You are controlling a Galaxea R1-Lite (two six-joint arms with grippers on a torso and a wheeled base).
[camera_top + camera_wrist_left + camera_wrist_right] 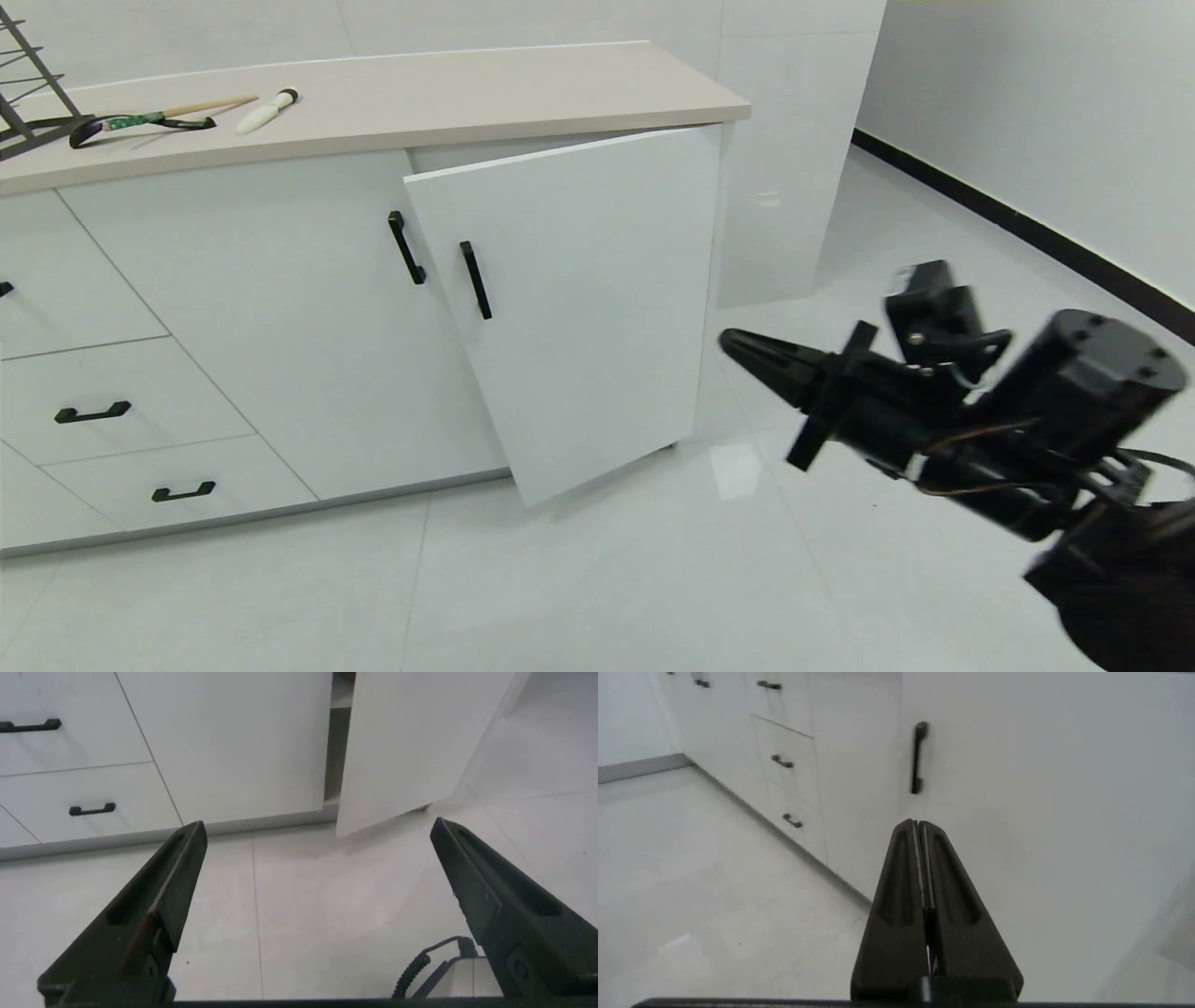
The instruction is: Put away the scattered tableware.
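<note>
On the beige countertop (448,93) lie a wooden-handled utensil with a green wrap and black head (140,121) and a white utensil with a black tip (266,110). Below, the right-hand cabinet door (579,308) stands partly ajar, its black handle (475,280) facing out. My right gripper (738,347) is shut and empty, pointing at that door's outer edge from the right, a short way off. In the right wrist view the right gripper (920,826) sits in front of the door handle (919,758). My left gripper (318,826) hangs open and empty over the floor, facing the ajar door (420,737).
A black wire rack (28,93) stands at the counter's left end. Closed drawers with black handles (91,413) fill the cabinet's left side, and a closed door with its handle (406,247) sits beside the ajar one. White tiled floor (607,579) stretches before the cabinet; a wall lies to the right.
</note>
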